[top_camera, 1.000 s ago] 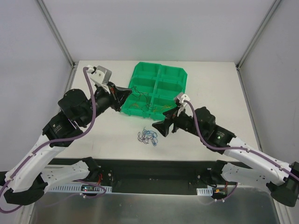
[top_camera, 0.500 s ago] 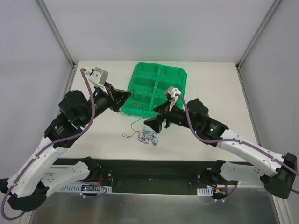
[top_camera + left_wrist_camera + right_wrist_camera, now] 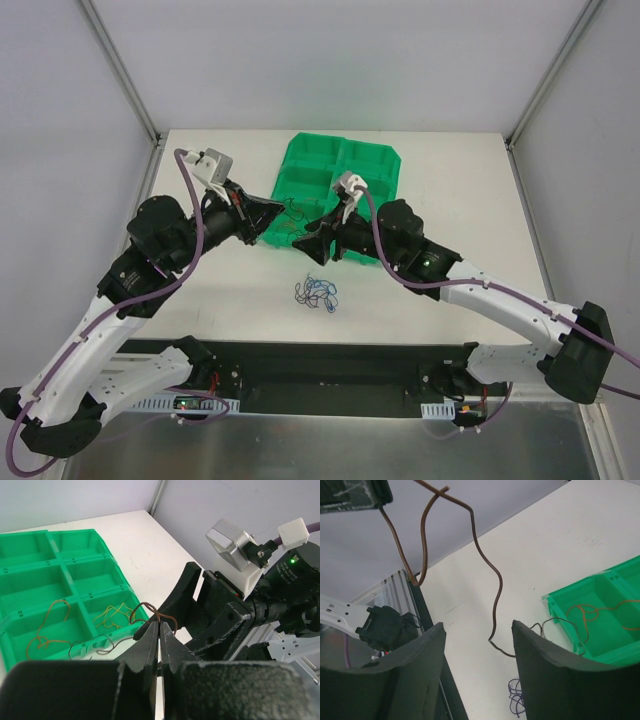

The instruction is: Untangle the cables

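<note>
My left gripper [image 3: 277,211] is shut on a thin brown cable [image 3: 291,209] and holds it in the air at the near left corner of the green tray [image 3: 365,160]. In the left wrist view the jaws [image 3: 160,624] pinch the cable's loop [image 3: 145,611]. My right gripper [image 3: 309,243] is open and empty, close beside the left one. In the right wrist view the brown cable [image 3: 496,587] hangs down between and beyond its fingers [image 3: 477,625], touching neither. A small blue cable tangle [image 3: 317,293] lies on the table below; it also shows in the right wrist view [image 3: 516,700].
The tray's near compartments hold an orange cable [image 3: 50,625] and a yellow cable [image 3: 112,615]. The tray's corner [image 3: 570,607] sits right of my right fingers. The table's near edge and a black rail [image 3: 427,625] are close on the left.
My right gripper has moved left and away from me, up close to the left gripper. The brown cable's loose end, which trailed onto the table half a second ago, now hangs in the air.
</note>
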Controlling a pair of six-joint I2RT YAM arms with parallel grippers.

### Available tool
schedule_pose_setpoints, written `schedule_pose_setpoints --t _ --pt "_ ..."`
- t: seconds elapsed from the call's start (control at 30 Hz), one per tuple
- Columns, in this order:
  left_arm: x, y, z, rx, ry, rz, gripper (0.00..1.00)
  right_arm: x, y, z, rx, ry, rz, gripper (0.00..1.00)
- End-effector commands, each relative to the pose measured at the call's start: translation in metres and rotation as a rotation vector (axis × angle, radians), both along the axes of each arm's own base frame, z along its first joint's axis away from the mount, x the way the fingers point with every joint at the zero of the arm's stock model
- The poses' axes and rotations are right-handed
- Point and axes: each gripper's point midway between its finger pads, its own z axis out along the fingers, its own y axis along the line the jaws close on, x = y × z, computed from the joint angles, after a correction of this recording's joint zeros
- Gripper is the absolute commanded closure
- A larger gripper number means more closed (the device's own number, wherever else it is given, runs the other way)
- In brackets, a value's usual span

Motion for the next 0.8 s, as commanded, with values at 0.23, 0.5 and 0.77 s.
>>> schedule_pose_setpoints --t 0.23,0.5,0.77 --pt "0.017 0.02 0.001 -0.019 -0.062 0.121 1.0 -0.005 -0.01 0.057 0.169 -0.027 -0.031 1.0" --pt "0.034 0.028 -0.024 0.008 -0.033 0.2 0.51 0.025 -0.041 0.099 0.166 -0.053 -0.223 1.0" --pt "0.039 0.046 -0.027 0.014 -0.062 0.292 0.14 0.086 -0.07 0.118 0.111 -0.084 -0.4 1.0"
